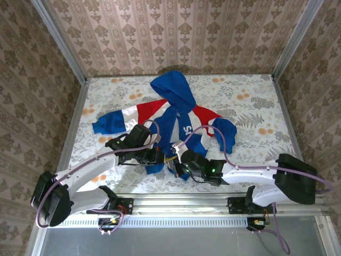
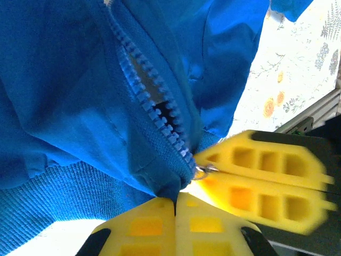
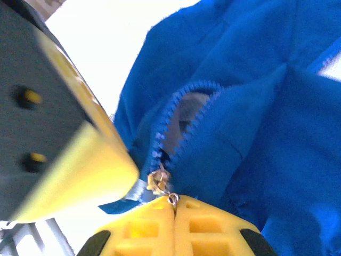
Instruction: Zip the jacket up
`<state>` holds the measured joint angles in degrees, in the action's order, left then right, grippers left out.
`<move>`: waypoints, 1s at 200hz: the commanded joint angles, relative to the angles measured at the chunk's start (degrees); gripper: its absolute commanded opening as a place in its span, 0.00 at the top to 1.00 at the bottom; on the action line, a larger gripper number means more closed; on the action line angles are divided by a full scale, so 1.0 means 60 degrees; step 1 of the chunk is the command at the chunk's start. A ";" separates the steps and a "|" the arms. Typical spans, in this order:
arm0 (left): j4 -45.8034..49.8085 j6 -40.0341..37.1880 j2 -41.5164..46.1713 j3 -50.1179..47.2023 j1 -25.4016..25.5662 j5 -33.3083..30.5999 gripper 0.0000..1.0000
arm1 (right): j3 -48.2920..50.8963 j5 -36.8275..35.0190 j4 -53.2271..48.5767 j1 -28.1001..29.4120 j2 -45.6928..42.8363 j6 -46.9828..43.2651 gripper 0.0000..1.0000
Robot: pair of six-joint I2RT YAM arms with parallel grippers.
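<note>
- The jacket (image 1: 178, 114) lies in the middle of the table (image 1: 256, 106), with its hood (image 1: 173, 88) towards the far edge, a sleeve out to each side, and the hem towards the arms
- The left gripper (image 1: 153, 156) is down on the hem, just left of the front opening
- The right gripper (image 1: 180, 167) sits just beside it on the right, and the two are close together
- In the left wrist view the left jaws are pressed together, with blue cloth pinched at their tips right at the foot of the zip (image 2: 154, 101)
- The right jaws are together too, clamped on the pull (image 3: 171, 199), and the metal slider (image 3: 159, 181) sits just above the fingertips
- The slider is at the bottom end of the zip, near the ribbed hem band (image 2: 64, 197)
- Above the slider the two rows of teeth stand apart, leaving a narrow gap
- The zip is open over all the length that the wrist views show
- The yellow fingers of the two grippers come near each other at the slider, the left holding cloth and the right holding the pull
</note>
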<state>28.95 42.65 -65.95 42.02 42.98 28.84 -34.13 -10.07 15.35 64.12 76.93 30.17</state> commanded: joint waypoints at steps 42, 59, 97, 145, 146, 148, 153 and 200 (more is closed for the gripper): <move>0.0361 -0.0651 0.0108 -0.0031 -0.0043 0.0008 1.00 | -0.0205 0.1282 -0.1266 -0.0520 -0.0727 -0.0614 1.00; 0.0442 -0.0878 0.0081 0.0020 0.0027 -0.0029 1.00 | -0.0583 0.2311 -0.1833 -0.0820 -0.0587 -0.0906 1.00; 0.0632 -0.1601 0.0035 0.0017 0.0182 0.0012 1.00 | -0.1489 0.3738 -0.3633 -0.1643 -0.0158 -0.2192 1.00; 0.0500 -0.1851 0.0211 -0.0206 0.0332 0.0111 1.00 | -0.2150 0.4628 -0.4519 -0.2334 0.0350 -0.3298 1.00; 0.0481 -0.1851 0.0226 -0.0228 0.0327 0.0113 1.00 | -0.2156 0.4640 -0.4528 -0.2335 0.0371 -0.3314 1.00; 0.0449 -0.1839 0.0248 -0.0252 0.0334 0.0104 1.00 | -0.2169 0.4692 -0.4520 -0.2344 0.0398 -0.3344 1.00; 0.0357 -0.1823 0.0326 -0.0334 0.0336 0.0078 1.00 | -0.2178 0.4793 -0.4479 -0.2351 0.0406 -0.3404 1.00; -0.0269 -0.1613 0.1398 -0.1069 0.0049 -0.0190 0.69 | -0.1988 0.5925 -0.3697 -0.2366 0.1028 -0.3635 1.00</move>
<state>27.38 33.23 -61.23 37.71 44.38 28.95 -45.80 20.99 -7.92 50.37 82.02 10.61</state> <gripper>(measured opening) 0.254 0.059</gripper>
